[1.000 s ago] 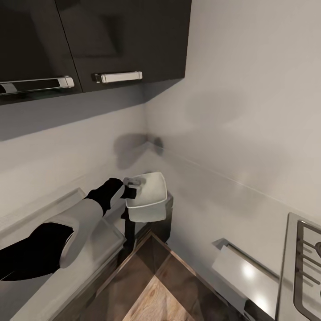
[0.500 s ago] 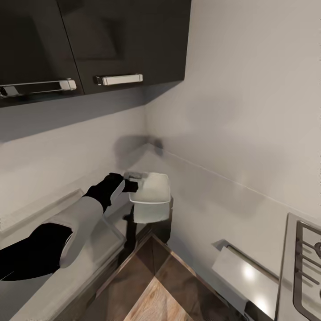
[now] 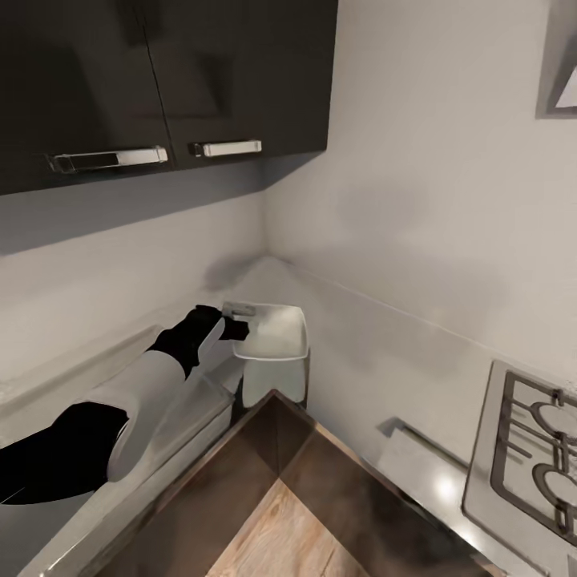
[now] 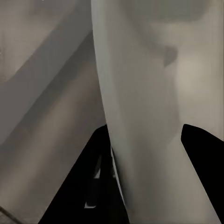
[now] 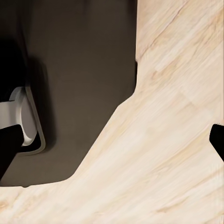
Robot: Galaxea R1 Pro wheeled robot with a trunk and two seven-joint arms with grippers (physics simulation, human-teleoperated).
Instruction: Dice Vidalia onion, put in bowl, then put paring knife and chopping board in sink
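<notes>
Three views are before me. From the head camera I see my left gripper (image 3: 237,328) clamped on the left rim of the bowl (image 3: 272,340), which it holds in the air over the inner corner where the two runs of countertop (image 3: 377,365) meet. The bowl is white, squarish, with rounded corners and flared sides; it sits roughly level, its opening up, and I cannot make out anything inside it. Below it lie the front edge of the countertop and the dark lower cabinets (image 3: 272,449), with pale wood floor (image 3: 280,537) beyond. Glossy black upper cabinets (image 3: 160,80) with chrome handles (image 3: 228,148) hang above, and a hob (image 3: 537,457) sits at the far right end of the countertop.

The left wrist camera adds the close detail: the bowl's pale wall (image 4: 140,116) runs between the two dark fingers (image 4: 93,186), one on either side of it, pinching the rim.

The right wrist camera looks down at floor boards (image 5: 168,140) and the dark robot base (image 5: 79,93). Two dark fingertips show, one at each side edge of the frame; my right gripper is open.
</notes>
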